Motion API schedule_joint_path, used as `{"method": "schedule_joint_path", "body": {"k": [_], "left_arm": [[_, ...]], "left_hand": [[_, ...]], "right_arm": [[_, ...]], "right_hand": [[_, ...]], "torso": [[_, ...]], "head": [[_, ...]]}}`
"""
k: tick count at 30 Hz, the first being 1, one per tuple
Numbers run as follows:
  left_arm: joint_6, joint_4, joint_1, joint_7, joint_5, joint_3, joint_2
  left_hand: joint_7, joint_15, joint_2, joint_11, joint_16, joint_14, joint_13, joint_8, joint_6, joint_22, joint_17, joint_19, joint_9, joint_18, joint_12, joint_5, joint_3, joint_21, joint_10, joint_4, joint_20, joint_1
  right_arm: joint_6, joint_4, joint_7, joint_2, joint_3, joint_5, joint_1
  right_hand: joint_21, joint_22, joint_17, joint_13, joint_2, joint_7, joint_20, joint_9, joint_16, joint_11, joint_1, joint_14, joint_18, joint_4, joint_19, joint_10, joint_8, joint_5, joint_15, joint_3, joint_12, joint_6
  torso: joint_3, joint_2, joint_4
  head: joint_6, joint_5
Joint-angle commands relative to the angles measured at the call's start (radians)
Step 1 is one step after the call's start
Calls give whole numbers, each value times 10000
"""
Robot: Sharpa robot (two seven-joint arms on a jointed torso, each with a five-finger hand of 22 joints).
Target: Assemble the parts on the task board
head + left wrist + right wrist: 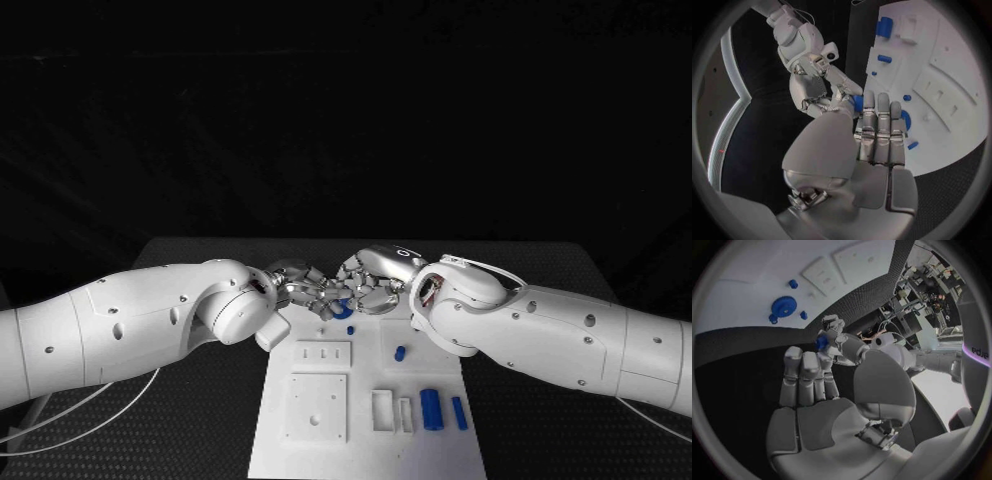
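Both hands meet above the board's [361, 440] far end — left hand [299, 287] and right hand [378, 283] pinch one small blue part [340, 307] together.

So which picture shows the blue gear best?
The right wrist view: the gear lies in plain sight on the board, teeth showing. In the left wrist view the left hand half hides it. In the head view both hands crowd it.
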Motion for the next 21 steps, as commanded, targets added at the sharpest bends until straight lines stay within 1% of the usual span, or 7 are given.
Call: {"method": "schedule_joint_path", "body": {"k": [1, 7, 9, 10, 13, 20, 21], "left_arm": [[229, 23, 33, 101, 5, 32, -3], [333, 32, 33, 31, 98, 32, 1], [482, 37, 33, 48, 229, 32, -4], [545, 37, 33, 52, 236, 32, -1], [638, 41, 33, 33, 335, 32, -1], [676, 36, 32, -70, 353, 31, -39], [670, 41, 32, -102, 353, 31, -46]], "left_hand": [[-242, -41, -114, 3, 100, 56, 21, 56, 313, 189, 23, 0, 17, -175, 45, 2, -75, 71, 74, 70, -89, -311], [-174, -3, -508, 66, 111, -141, 34, -90, 161, 150, -21, -65, -2, -240, -37, 87, -207, 60, -80, 83, -126, -1868], [-89, 71, -1004, 156, 91, -374, 45, -259, -34, 156, -121, -303, -18, -245, -128, 955, 319, -9, -308, 45, -72, -2753], [-62, 101, -1127, 183, 111, -454, 59, -294, -89, 171, -138, -402, -5, -252, -140, 1365, 431, -25, -377, 51, -36, -3034], [3, 174, -1419, 218, 220, -662, 132, -358, -227, 191, -142, -699, 49, -319, -13, 2192, 688, -86, -537, 33, 46, -3483], [-5, 211, -1504, 223, 472, -877, 276, -323, -274, 208, -122, -913, 207, -350, 291, 2989, 921, -35, -767, -32, 89, -3845], [-35, 202, -1522, 205, 552, -885, 327, -272, -233, 208, -113, -927, 285, -352, 393, 3245, 951, -8, -785, -50, 79, -3915]], "right_arm": [[67, -17, -93, -33, -26, -112, -45], [-80, 0, -81, -45, -26, -112, -56], [-85, -5, -81, -43, -26, -112, -62], [-87, -6, -85, -44, -26, -112, -63], [-110, -7, -119, -46, -26, -112, -66], [-207, -1, -154, -67, -26, -112, -71], [-226, 7, -161, -72, -26, -112, -73]], "right_hand": [[43, 61, -17, -14, 54, 348, -27, 77, 48, -1, 29, -9, 68, -4, 73, 53, 29, 39, -55, 67, 5, 1190], [44, 62, -19, -13, 45, 346, -28, 86, 50, -2, 22, -4, 68, -6, 76, 60, 25, 61, -55, 83, 6, 1200], [45, 61, -20, -13, 40, 345, -28, 92, 51, -4, 17, -1, 68, -7, 77, 64, 22, 77, -55, 94, 7, 1206], [46, 61, -21, -14, 38, 344, -28, 94, 51, -4, 16, -1, 68, -7, 78, 65, 21, 82, -55, 97, 7, 1208], [47, 62, -22, -13, 34, 343, -29, 97, 52, -5, 13, 1, 68, -8, 79, 68, 18, 90, -54, 103, 8, 1211], [48, 61, -24, -13, 32, 342, -29, 104, 52, -6, 9, 4, 68, -10, 82, 73, 14, 105, -55, 116, 8, 1217], [48, 61, -24, -13, 30, 341, -29, 105, 52, -7, 8, 4, 68, -10, 82, 73, 13, 108, -55, 118, 9, 1218]], "torso": [[-1, 4, 2], [2, -1, 6], [1, 1, 8], [0, 2, 7], [-3, -2, 4], [0, 0, 4], [-1, 2, 4]], "head": [[4, 1], [0, -7], [-9, -11], [-11, -11], [-17, -10], [-41, -18], [-49, -18]]}}
